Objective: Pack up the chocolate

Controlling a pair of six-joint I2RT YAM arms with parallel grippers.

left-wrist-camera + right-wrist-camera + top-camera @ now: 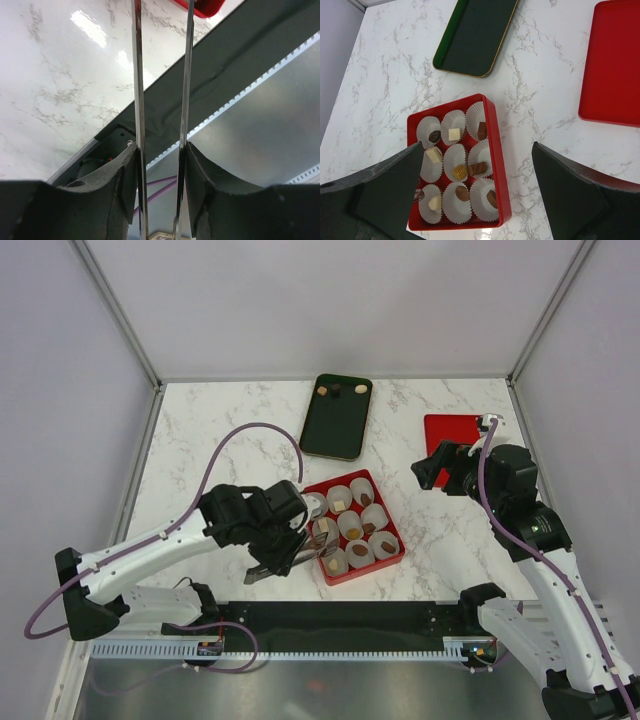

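A red box (pixel 390 560) holds nine white paper cups, most with a piece of chocolate (pixel 477 168) in them: dark, tan and cream-white. Three more chocolate pieces (pixel 337 390) lie at the far end of a dark green tray (pixel 336 425). My left gripper (pixel 288 540) is shut on metal tongs (pixel 137 75), whose blades run between its fingers (pixel 120 170). The tongs' tip (pixel 418 195) sits at the box's near left corner with nothing in it. My right gripper (pixel 477 145) hangs open above the table, right of the box.
A red lid (pixel 445 430) lies flat at the right rear of the marble table (pixel 220 440). The green tray (pixel 475 35) lies behind the box. A black rail (pixel 330 620) runs along the near edge. Grey walls close in three sides.
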